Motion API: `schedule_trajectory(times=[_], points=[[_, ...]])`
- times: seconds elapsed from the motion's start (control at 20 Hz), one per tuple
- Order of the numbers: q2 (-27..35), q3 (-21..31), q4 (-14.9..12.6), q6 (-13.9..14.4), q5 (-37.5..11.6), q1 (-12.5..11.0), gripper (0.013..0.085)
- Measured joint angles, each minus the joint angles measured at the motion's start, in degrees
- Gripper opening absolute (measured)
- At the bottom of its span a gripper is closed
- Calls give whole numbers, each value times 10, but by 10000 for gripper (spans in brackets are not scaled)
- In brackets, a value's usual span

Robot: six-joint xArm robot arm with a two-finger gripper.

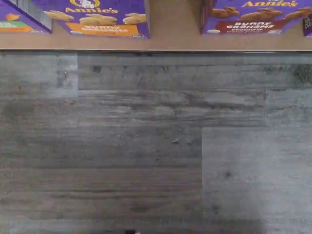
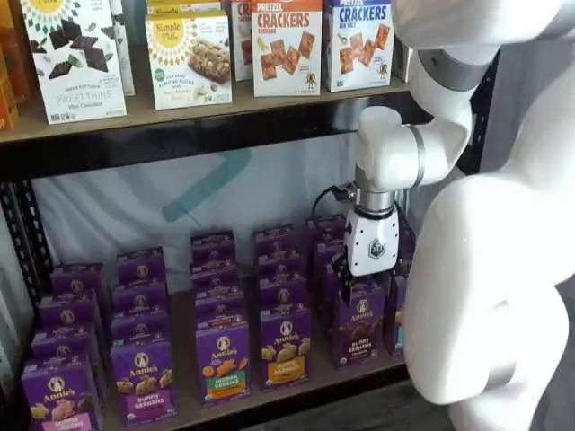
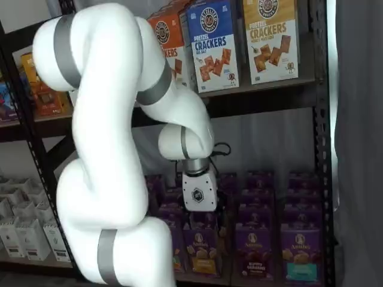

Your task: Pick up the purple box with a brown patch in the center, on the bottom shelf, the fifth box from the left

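The purple box (image 2: 361, 329) with the brown "Bunny Grahams" band stands upright at the front of the bottom shelf (image 2: 316, 381). It also shows in a shelf view (image 3: 255, 251) and in the wrist view (image 1: 249, 16). My gripper (image 2: 367, 278) hangs just above and in front of this box, its white body pointing down. It shows in both shelf views (image 3: 200, 214). The fingers are mostly hidden, but they are open. Nothing is held.
A purple carton with a yellow-orange band (image 2: 286, 345) stands left of the target, and one with a teal band (image 3: 299, 258) is further right. More purple cartons fill the rows behind. Cracker boxes (image 2: 286, 45) stand on the upper shelf. Grey plank floor (image 1: 146, 146) lies below.
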Motion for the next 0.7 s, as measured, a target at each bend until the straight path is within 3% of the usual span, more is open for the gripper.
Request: schedule_trajectory(times=[0.7], points=[[86,-38,-4,-13,-52,-16,850]])
